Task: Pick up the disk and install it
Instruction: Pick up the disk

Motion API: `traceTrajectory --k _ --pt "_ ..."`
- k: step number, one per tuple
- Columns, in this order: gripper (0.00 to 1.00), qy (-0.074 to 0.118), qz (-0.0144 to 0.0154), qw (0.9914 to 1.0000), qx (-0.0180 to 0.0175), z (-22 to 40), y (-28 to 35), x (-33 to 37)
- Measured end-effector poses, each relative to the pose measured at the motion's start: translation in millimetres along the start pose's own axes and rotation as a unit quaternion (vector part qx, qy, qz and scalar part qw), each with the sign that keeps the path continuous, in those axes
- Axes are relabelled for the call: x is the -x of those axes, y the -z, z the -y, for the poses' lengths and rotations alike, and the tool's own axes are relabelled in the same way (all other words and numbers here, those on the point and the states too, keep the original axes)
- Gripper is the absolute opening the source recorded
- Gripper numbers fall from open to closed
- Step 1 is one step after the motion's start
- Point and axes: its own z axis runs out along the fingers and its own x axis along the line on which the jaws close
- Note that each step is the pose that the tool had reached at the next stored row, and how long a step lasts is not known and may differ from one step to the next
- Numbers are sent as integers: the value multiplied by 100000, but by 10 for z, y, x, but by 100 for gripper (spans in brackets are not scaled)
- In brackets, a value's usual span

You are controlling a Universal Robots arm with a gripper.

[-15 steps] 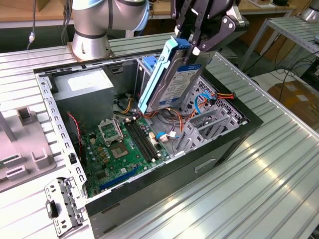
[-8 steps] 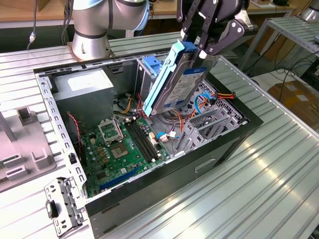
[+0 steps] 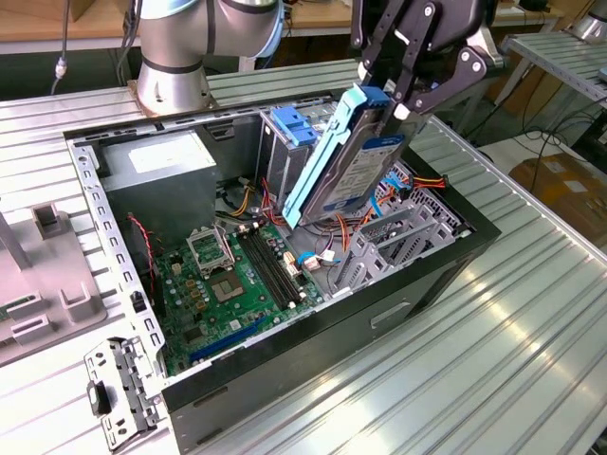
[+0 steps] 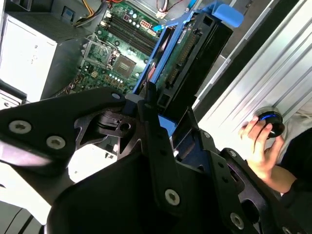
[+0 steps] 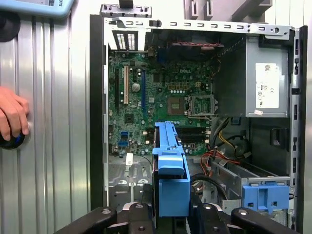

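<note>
My gripper [image 3: 391, 100] is shut on the upper end of the disk [image 3: 353, 163], a flat metal drive with a white label and light-blue side rails. The disk hangs tilted, its lower end pointing down into the open computer case [image 3: 398, 313], above the drive cage [image 3: 403, 232]. In the second wrist view the disk [image 4: 192, 58] runs away from the black fingers [image 4: 152, 124] toward the motherboard. In the first wrist view its blue rail [image 5: 170, 168] stands between the gripper's links [image 5: 170, 217].
The case holds a green motherboard [image 3: 232, 280], a grey power-supply box [image 3: 156, 180], a blue bracket [image 3: 292, 123] on a metal cage, and loose cables [image 3: 417, 182]. A person's hand [image 4: 261, 146] rests on a round knob on the ribbed table beside the case.
</note>
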Motion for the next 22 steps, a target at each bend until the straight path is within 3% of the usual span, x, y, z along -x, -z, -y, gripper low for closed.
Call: traceTrajectory --k 3,4,6,12,22 --pt "37 -5 -3 100000 11 23 3 -36" --pt "37 -6 -3 100000 69 124 9 -145" --pt "37 -11 -5 100000 134 250 16 -269" --pt "37 -22 -2 100000 217 360 19 -352" --pt "37 -30 0 99999 360 539 20 -426"
